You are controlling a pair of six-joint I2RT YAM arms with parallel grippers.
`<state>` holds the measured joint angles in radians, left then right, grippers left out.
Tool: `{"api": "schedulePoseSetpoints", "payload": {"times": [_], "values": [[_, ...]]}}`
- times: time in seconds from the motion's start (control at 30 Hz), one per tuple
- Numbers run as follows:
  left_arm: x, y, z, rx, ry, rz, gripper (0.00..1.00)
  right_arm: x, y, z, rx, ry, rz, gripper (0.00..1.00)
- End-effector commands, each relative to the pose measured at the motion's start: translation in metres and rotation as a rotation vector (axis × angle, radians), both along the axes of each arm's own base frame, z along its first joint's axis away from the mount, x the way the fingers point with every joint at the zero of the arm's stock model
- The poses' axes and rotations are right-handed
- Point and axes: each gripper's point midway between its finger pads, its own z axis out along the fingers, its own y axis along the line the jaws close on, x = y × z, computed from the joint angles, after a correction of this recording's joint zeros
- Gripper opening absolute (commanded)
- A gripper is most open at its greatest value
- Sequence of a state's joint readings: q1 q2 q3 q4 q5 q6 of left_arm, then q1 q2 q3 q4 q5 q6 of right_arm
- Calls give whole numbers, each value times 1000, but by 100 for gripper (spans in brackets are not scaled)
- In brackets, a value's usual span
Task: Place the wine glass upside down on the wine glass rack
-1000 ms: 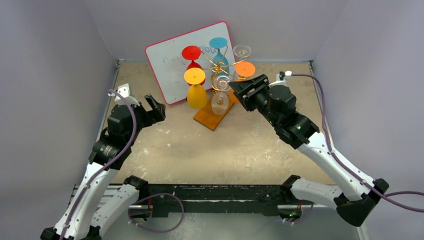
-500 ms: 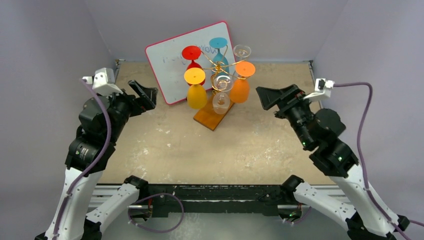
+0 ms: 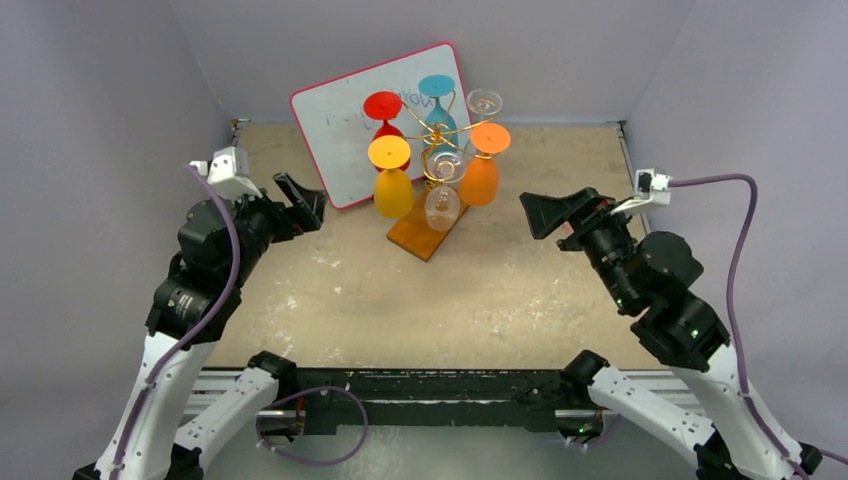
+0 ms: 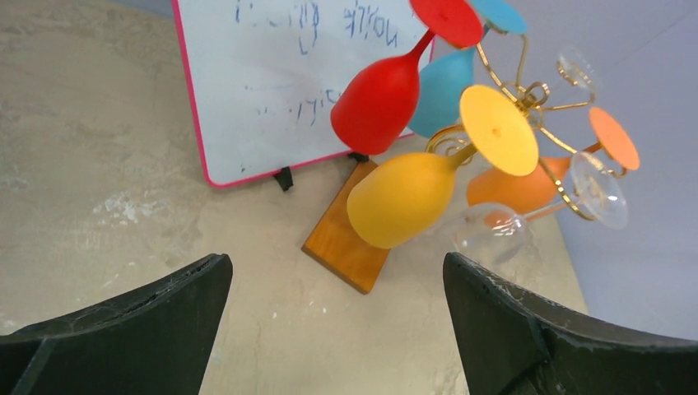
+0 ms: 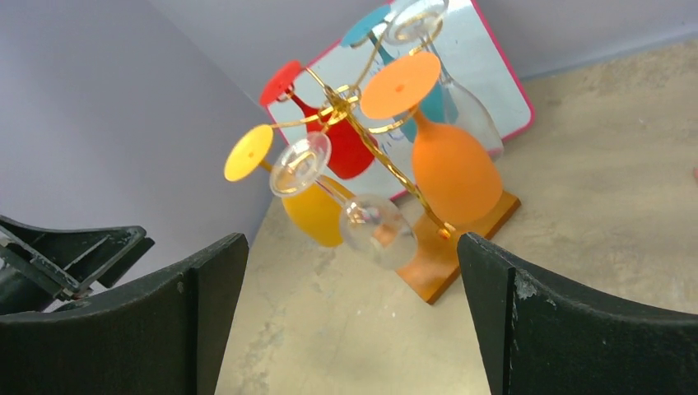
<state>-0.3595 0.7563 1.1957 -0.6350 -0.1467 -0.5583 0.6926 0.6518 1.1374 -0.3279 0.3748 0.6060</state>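
The wine glass rack (image 3: 441, 128), gold wire on an orange-brown wooden base (image 3: 420, 236), stands at the back middle of the table. Several wine glasses hang upside down on it: red, teal, yellow (image 3: 392, 190), orange (image 3: 480, 180) and two clear ones. The orange glass (image 5: 453, 169) and a clear glass (image 5: 374, 226) hang on the side facing my right gripper (image 3: 553, 213). That gripper is open and empty, apart from the rack on its left. My left gripper (image 3: 303, 197) is also open and empty, off to the rack's left; its wrist view shows the yellow glass (image 4: 403, 197) ahead.
A pink-framed whiteboard (image 3: 340, 130) leans behind the rack at the back left. Grey walls close in the table on three sides. Bare tan tabletop (image 3: 420, 300) lies between the arms and the rack.
My right gripper has opened wide and pulled back to the right, away from the orange glass, which stays hanging on the rack. The left arm rose a little.
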Motion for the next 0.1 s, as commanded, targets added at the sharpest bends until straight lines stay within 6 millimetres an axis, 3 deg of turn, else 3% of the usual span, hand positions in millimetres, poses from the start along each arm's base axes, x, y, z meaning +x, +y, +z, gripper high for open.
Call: {"api": "schedulePoseSetpoints", "payload": {"times": [0.0,0.07], "values": [[5,-3,1,-47,-41,6,100,0,3,-13,6,38,11,100],[7,-3,-5,-38,-27,5,100,1,3,-15,2,44,7,100]]}}
